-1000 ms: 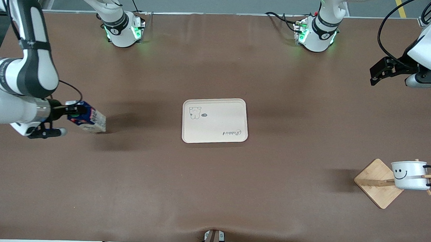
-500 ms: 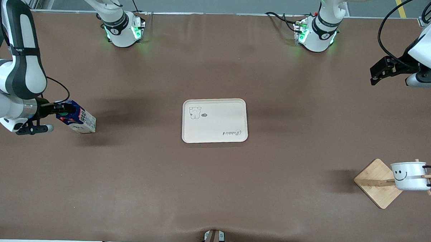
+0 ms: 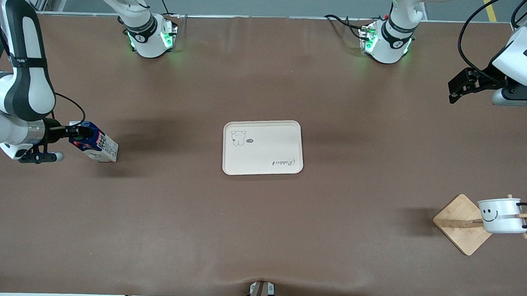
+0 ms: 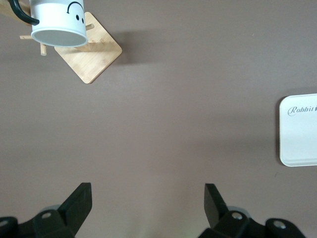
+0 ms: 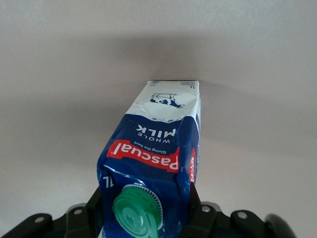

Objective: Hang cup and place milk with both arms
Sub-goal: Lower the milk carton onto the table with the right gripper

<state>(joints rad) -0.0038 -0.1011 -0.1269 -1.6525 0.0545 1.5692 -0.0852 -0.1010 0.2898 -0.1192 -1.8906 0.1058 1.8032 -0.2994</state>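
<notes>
The milk [image 3: 95, 144], a dark blue carton with a green cap and white lower part, is near the right arm's end of the table; its base meets the table. My right gripper [image 3: 76, 131] is shut on its top; the right wrist view shows the carton [image 5: 157, 153] between the black fingers [image 5: 95, 204]. The cup [image 3: 500, 214], white with a smiley face and black handle, hangs on the wooden rack [image 3: 462, 223] near the left arm's end; the left wrist view shows it too [image 4: 59, 22]. My left gripper [image 3: 458, 89] is open and empty in the air, its fingertips [image 4: 78, 201] wide apart.
A cream tray [image 3: 263, 148] with a rabbit print lies at the table's middle; its edge shows in the left wrist view [image 4: 299, 130]. The two green-lit arm bases [image 3: 150, 38] stand along the table's edge farthest from the front camera.
My right gripper has carried the milk toward the right arm's end of the table and set its base down. My left gripper has drifted slightly. The cup has not moved.
</notes>
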